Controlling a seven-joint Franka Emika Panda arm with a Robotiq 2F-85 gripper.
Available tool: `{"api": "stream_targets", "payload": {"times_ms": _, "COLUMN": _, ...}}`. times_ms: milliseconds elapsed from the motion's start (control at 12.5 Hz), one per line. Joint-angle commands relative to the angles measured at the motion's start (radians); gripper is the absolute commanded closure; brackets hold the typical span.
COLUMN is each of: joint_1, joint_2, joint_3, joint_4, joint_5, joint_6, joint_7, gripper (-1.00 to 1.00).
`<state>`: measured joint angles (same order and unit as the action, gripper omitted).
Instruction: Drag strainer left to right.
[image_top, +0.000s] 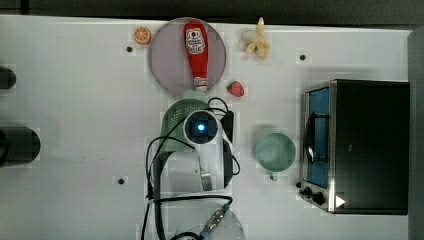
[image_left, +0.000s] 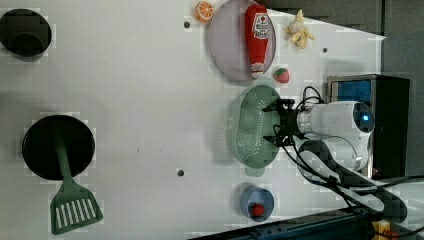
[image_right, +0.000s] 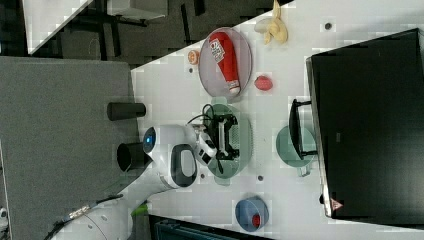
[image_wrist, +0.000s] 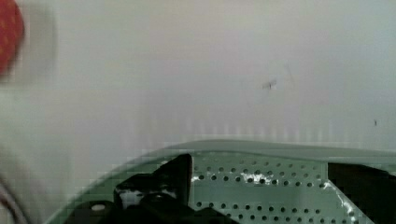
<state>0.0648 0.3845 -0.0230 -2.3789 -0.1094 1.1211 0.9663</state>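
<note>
gripper (image_left: 276, 122) lowered into the strainer (image_left: 252, 125), fingers spread apart, one each side in the wrist view with perforated floor (image_wrist: 261, 186) between; nothing pinched. judged: fingers set inside the bowl so the wall can be pushed sideways, not lifted. strainer sits mid-counter (image_top: 75, 125), just below the plate (image_top: 167, 57) carrying the ketchup bottle (image_top: 196, 50) in the top view. green cup (image_top: 275, 151) lies toward the top view's right, likely in the drag path.

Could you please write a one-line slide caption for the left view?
Panda gripper reaches into the mint-green strainer on the white table, below a plate holding a ketchup bottle.
</note>
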Motion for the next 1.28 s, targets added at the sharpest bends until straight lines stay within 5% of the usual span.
{"api": "stream_targets", "payload": {"times_ms": 80, "joint_1": -0.036, "joint_2": -0.009, "joint_3": -0.037, "joint_4": 0.008, "joint_5": 0.020, "joint_6": -0.019, "joint_7": -0.147, "gripper": -1.00}}
{"api": "stream_targets", "payload": {"times_ms": 720, "joint_1": -0.049, "joint_2": -0.016, "joint_3": -0.126, "joint_4": 0.011, "joint_5": 0.020, "joint_6": -0.001, "joint_7": -0.299, "gripper": -1.00}}
{"api": "stream_targets", "payload": {"times_ms": 1280, "joint_1": -0.049, "joint_2": -0.258, "joint_3": -0.083, "joint_4": 0.045, "joint_5": 0.024, "joint_6": -0.184, "joint_7": -0.870, "gripper": -1.00}}
